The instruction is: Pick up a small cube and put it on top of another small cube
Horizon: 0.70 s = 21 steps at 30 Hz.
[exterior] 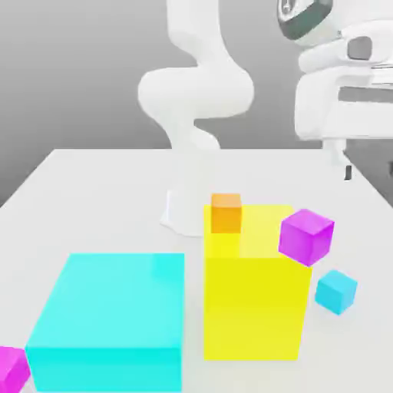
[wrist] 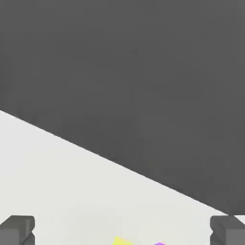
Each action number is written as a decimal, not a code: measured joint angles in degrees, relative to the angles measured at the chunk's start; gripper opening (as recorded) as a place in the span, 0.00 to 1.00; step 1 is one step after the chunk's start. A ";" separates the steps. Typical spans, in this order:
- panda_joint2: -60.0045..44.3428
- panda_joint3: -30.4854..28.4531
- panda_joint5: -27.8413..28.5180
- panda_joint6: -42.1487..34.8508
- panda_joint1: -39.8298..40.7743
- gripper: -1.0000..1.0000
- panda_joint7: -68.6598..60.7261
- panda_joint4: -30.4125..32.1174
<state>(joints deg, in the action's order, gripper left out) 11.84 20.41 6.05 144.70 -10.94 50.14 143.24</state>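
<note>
The small cyan cube (exterior: 336, 291) lies on the white table (exterior: 92, 192), just off the exterior view's right side of a tall yellow block (exterior: 253, 307). A small magenta cube (exterior: 306, 236) shows at that block's upper right corner, and a small orange cube (exterior: 226, 213) at its far left edge. Whether those two rest on the block or behind it I cannot tell. My gripper (exterior: 343, 163) hangs high at the exterior view's right, well above and behind the cyan cube. In the hand view the gripper (wrist: 122, 232) is open, its fingertips (wrist: 16, 229) far apart with nothing between them.
A large cyan block (exterior: 111, 322) stands at the front left beside the yellow block. Another magenta cube (exterior: 11, 368) sits at the front left corner. Slivers of yellow (wrist: 122, 240) and magenta (wrist: 159, 243) show in the hand view.
</note>
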 joint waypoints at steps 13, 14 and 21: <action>-24.97 -2.03 11.07 21.70 -9.11 0.50 8.23 11.11; -26.99 -4.54 13.22 23.28 -11.13 0.50 9.87 10.67; -30.19 -8.73 16.17 25.90 -14.65 0.00 12.18 9.95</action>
<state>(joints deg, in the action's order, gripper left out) -18.35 11.68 22.22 170.60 -25.59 62.32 153.19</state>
